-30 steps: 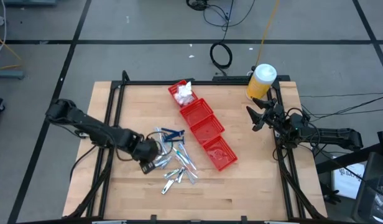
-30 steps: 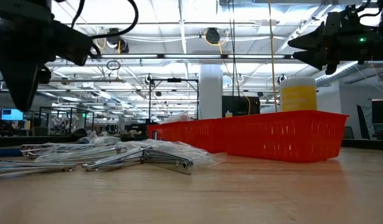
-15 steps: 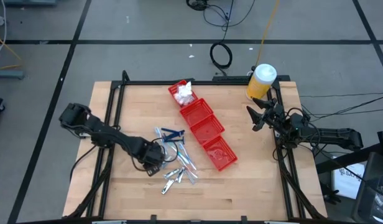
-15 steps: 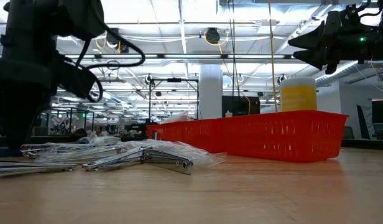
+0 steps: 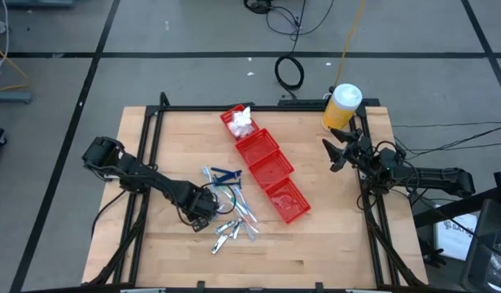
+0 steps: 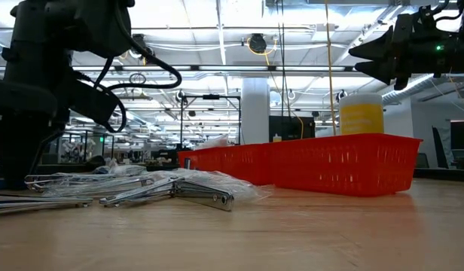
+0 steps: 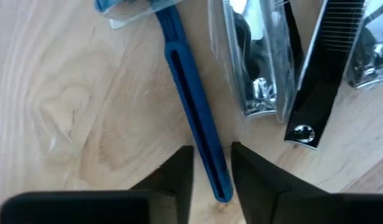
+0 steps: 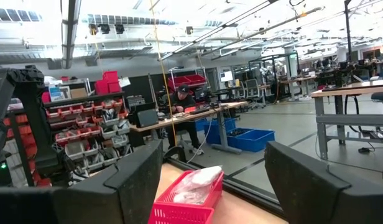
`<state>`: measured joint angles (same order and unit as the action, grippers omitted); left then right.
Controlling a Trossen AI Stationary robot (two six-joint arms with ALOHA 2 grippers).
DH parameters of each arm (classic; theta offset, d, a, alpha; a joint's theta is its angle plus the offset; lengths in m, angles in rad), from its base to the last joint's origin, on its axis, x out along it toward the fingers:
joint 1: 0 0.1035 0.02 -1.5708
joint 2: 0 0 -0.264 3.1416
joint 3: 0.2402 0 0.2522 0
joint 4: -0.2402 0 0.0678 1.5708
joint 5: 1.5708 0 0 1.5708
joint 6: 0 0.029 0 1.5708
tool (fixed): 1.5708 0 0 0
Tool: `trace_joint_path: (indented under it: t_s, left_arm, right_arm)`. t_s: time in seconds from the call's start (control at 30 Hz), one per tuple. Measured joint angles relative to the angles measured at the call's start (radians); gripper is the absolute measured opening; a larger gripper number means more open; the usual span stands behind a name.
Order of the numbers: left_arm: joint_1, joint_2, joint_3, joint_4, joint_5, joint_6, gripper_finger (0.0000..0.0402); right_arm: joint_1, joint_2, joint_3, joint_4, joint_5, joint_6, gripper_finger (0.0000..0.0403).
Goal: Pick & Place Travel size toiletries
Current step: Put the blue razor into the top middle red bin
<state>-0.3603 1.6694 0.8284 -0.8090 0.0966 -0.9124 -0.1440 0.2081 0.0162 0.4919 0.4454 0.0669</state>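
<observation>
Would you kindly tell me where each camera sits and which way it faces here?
High: overhead, looking straight down; both arms, red bins.
Low: table height, looking level across; bins, left arm.
Left wrist: looking down past the left gripper closing around a blue razor handle.
Right wrist: looking level into the room past the open right gripper; end bin with white packets.
Shared: the bins.
</observation>
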Motion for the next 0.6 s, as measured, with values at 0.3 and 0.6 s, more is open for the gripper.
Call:
trace_joint_path:
  t_s: [0.3,0.6]
  left_arm:
    - [-0.002,-0.038,-0.007,-0.141,0.028,-0.023,0.0016]
    - [-0.031,-0.297,0.061,-0.242,-0.330,-0.001,0.0010]
  right_arm:
    - [0.000,0.000,0.000,-0.007,0.001,0.000,0.0267]
    - [0.000,0.005,0.000,-0.001,-0.002,0.013,0.0267]
